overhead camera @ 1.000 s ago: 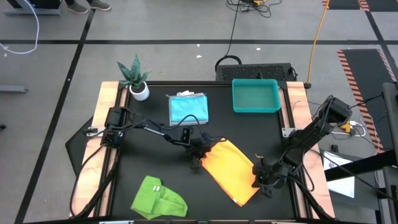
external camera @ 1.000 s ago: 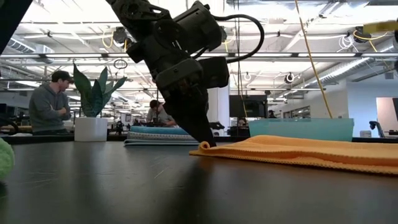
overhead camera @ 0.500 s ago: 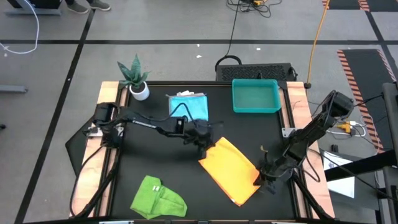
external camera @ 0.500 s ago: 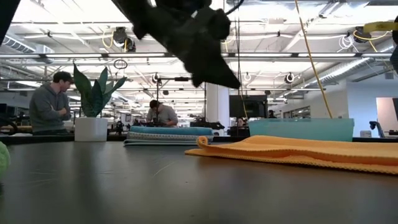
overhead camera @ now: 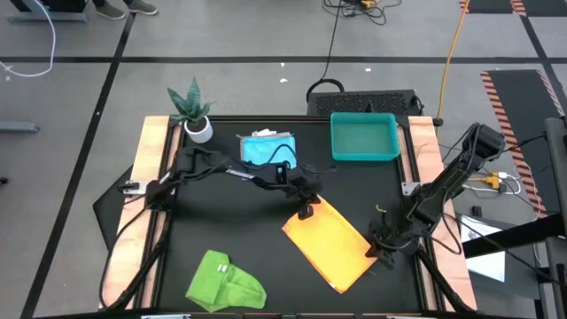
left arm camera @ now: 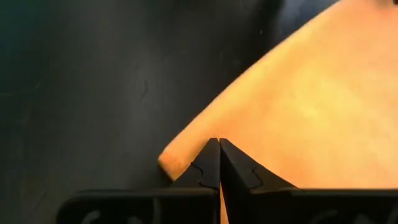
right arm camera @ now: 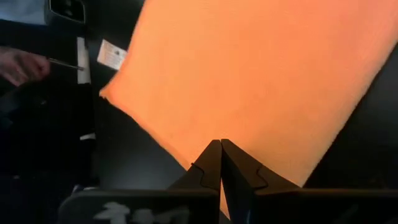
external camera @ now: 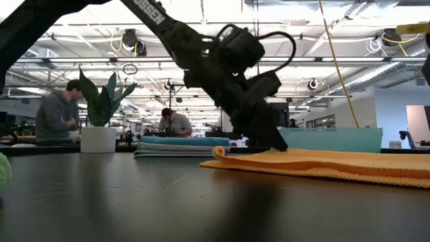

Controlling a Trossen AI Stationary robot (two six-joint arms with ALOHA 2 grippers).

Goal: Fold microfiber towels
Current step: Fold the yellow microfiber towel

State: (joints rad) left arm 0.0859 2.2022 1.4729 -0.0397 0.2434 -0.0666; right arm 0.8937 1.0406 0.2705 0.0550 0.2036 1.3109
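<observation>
- The yellow-orange towel (overhead camera: 331, 241) lies flat on the black desk (overhead camera: 221, 230), below the teal tray (overhead camera: 363, 137).
- The left gripper (overhead camera: 306, 211), fingers pressed together, meets the towel's corner nearest the tray.
- The right gripper (overhead camera: 383, 252), fingers likewise closed, sits at the towel's edge on the side away from the lime green towel (overhead camera: 226, 283).
- The light blue towel (overhead camera: 267, 151) rests folded beside the tray, near the potted plant (overhead camera: 192, 111).
</observation>
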